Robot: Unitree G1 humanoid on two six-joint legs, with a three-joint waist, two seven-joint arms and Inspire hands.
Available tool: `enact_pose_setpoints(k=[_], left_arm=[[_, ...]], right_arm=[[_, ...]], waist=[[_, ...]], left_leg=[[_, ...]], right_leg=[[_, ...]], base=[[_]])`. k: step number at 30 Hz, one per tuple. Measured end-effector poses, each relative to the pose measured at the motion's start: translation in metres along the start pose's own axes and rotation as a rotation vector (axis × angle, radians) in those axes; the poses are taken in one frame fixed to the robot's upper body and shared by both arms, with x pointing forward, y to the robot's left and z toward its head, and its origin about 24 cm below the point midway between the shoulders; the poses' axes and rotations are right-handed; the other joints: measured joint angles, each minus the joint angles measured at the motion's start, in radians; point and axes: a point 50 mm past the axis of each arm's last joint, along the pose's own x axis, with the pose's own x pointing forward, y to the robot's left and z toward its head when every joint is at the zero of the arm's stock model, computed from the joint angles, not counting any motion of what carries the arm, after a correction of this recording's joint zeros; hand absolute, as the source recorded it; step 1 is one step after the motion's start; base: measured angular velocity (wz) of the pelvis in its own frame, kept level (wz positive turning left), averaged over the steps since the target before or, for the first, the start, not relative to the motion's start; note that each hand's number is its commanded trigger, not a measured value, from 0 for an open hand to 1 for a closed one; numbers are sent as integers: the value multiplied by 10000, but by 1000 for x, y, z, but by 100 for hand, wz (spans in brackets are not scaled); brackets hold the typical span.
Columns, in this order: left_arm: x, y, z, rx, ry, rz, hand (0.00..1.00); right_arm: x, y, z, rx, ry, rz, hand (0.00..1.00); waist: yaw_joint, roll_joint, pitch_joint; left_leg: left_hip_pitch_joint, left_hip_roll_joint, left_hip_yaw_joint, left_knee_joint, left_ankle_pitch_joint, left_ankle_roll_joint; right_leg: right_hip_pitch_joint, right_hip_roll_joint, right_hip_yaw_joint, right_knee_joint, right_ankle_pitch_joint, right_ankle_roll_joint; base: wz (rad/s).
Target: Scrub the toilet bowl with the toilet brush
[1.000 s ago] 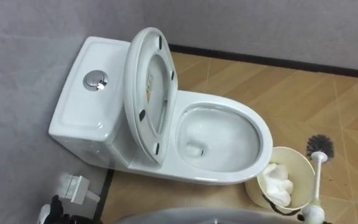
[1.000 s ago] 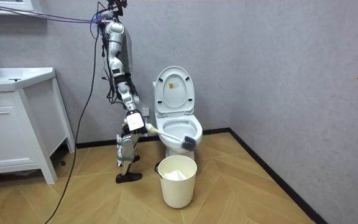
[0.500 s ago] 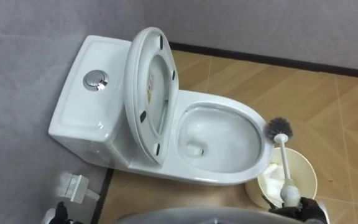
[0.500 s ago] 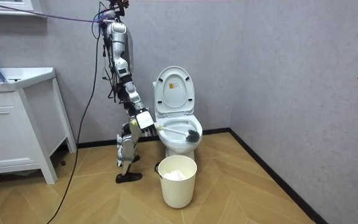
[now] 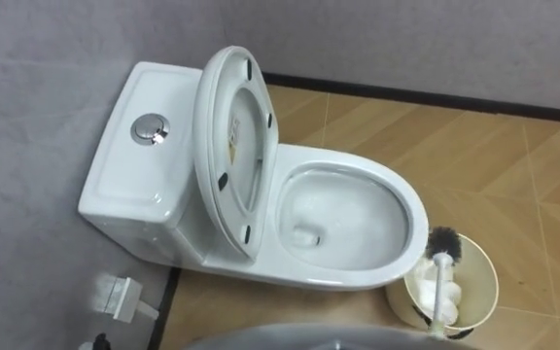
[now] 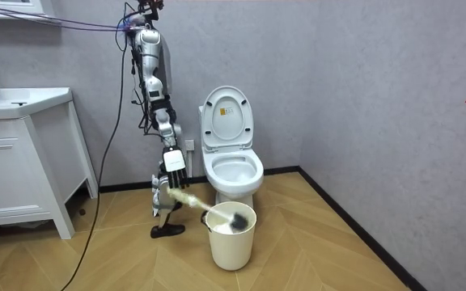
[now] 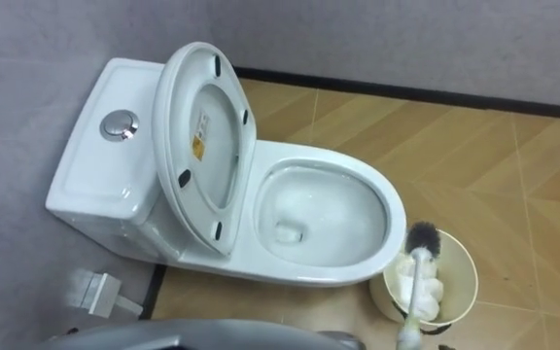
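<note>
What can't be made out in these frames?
- Right hand: cut by eye views' bottom edge; small, blurred in room view.
- Whether brush touches the white wad in the bin: unclear, handle overlaps it.
- Lid label: too small, all views.

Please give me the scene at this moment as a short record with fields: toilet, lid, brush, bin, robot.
toilet: white, against the wall, bowl uncovered
lid: raised upright
brush: let go by the right hand, head at the bin's mouth, not in the bowl
bin: on the floor by the bowl's front, white paper inside
robot: stands beside the toilet, on the room view's left
</note>
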Motion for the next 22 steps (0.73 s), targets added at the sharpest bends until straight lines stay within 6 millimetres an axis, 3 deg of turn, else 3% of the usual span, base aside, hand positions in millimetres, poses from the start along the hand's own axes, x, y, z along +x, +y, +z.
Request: enact_pose_setpoints(k=[22], left_arm=[[-1,-10,-5,298,606,-616,0]], right_arm=[[-3,12,-22,-79,1206,1292,0]], waist=[[-124,8,3]], left_leg=[[220,-2,2,-51,-3,3]], right_leg=[[171,-5,50,-4,-6,6]], base=[[0]])
